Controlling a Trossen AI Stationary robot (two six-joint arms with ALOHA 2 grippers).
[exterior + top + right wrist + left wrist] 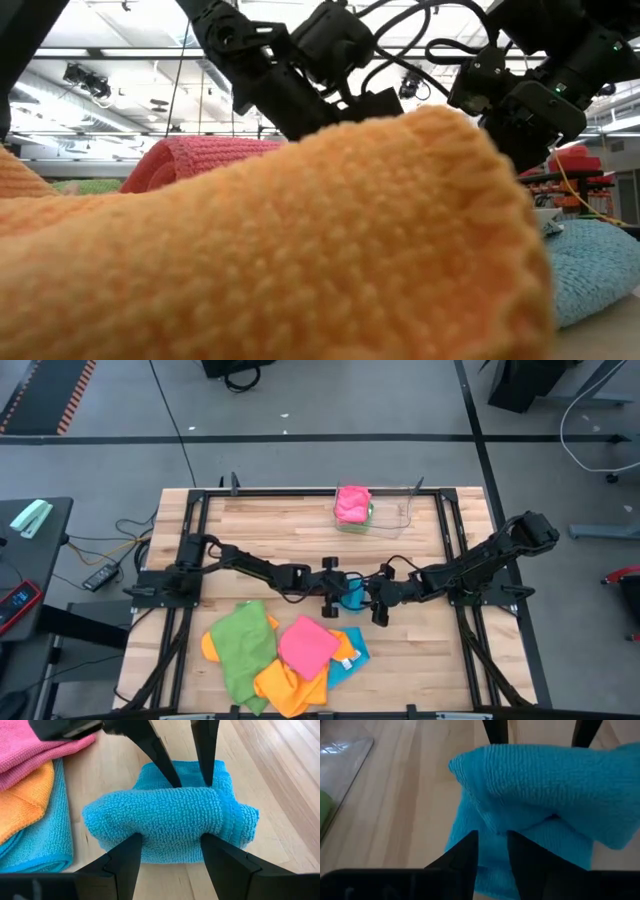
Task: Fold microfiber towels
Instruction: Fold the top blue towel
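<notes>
A sky-blue towel lies folded into a thick bundle on the wooden table at its middle. My left gripper comes at it from the left and my right gripper from the right; both are partly open. In the high view the two grippers flank the towel. Near the front edge lies a loose pile of towels: green, orange, pink and a second blue one. My left gripper has its two fingers apart at a raised fold of the blue towel, slanting down from the table's left. The rest of the towel lies on the table. How many layers it has, I cannot tell. My right gripper is open at the bundle's thick middle roll, its fingers widely spaced, slanting down from the table's right. The roll shows between them. The towel's ends stick out past both fingers and it rests on the table.
A clear plastic tray at the far edge holds a folded pink towel. In the low view an orange towel right at the camera hides most of the table. Bare wood lies to the right of the pile.
</notes>
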